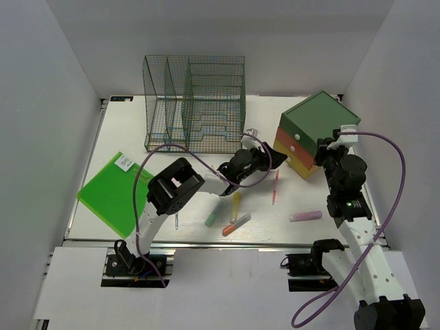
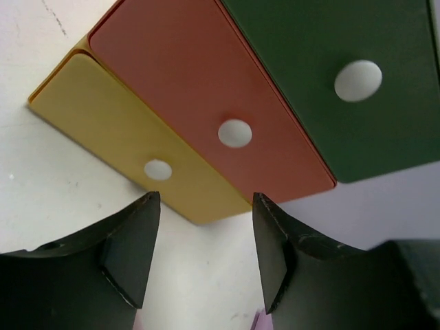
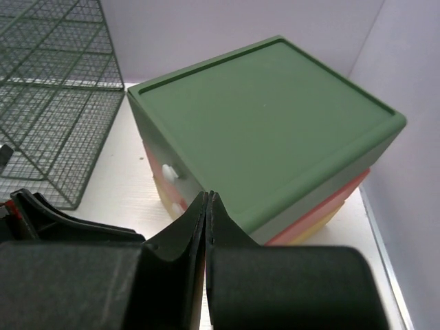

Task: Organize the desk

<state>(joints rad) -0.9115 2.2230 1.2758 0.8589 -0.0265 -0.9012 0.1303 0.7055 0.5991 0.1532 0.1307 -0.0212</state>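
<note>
The white desk [image 1: 127,127] carries loose pens and markers near its front: a red pen [image 1: 276,185], a yellow marker [image 1: 236,203], a green marker [image 1: 212,218], an orange marker [image 1: 236,225] and a pink marker [image 1: 305,216]. My left gripper [image 1: 268,159] reaches over the desk's middle, open and empty. In the left wrist view it [image 2: 206,206] faces the drawer box's yellow [image 2: 124,130], red [image 2: 206,82] and green [image 2: 330,75] drawer fronts, all closed. My right gripper [image 1: 328,146] is shut and empty beside the box; its tips [image 3: 207,197] sit just before the green top [image 3: 268,124].
A green wire-mesh rack [image 1: 196,103] stands at the back centre and shows in the right wrist view [image 3: 48,103]. The green-topped drawer box [image 1: 317,117] stands at the back right. A green folder [image 1: 113,192] lies at the left. A thin pen [image 1: 177,221] lies near the front edge.
</note>
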